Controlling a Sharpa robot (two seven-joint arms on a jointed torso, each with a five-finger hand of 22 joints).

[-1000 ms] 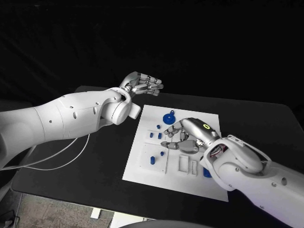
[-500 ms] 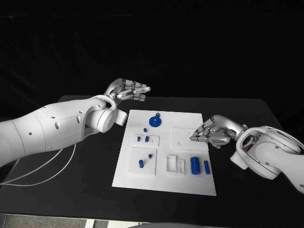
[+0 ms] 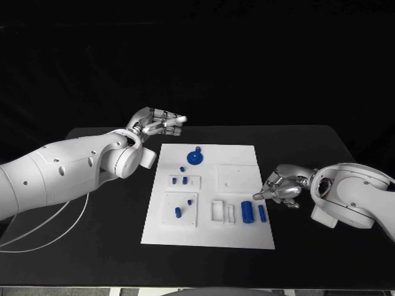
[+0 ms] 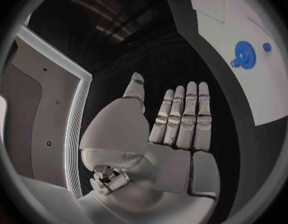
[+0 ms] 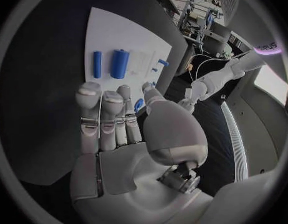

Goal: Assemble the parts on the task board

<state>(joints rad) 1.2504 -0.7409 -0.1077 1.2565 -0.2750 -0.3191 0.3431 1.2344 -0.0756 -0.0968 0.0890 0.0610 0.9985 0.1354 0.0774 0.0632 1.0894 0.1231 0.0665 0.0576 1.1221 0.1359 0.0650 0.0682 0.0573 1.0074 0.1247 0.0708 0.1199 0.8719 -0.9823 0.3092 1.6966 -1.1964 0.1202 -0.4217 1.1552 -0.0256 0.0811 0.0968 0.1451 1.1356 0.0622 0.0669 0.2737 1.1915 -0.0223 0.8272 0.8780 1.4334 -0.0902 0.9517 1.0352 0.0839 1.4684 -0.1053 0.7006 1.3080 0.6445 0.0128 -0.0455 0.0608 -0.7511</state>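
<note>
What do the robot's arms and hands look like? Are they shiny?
Both arms are smooth, rounded white shells dotted with small dark screw holes. The left arm has a round disc at the wrist and a thin white cable hanging under it. The left hand and right hand are shiny silver metal, with segmented fingers and paler pads at the tips.

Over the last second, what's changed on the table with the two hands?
The right hand drew back off the task board to its right edge, holding nothing. The left hand stayed raised beyond the board's far left corner, empty. The blue parts appear unmoved.
</note>
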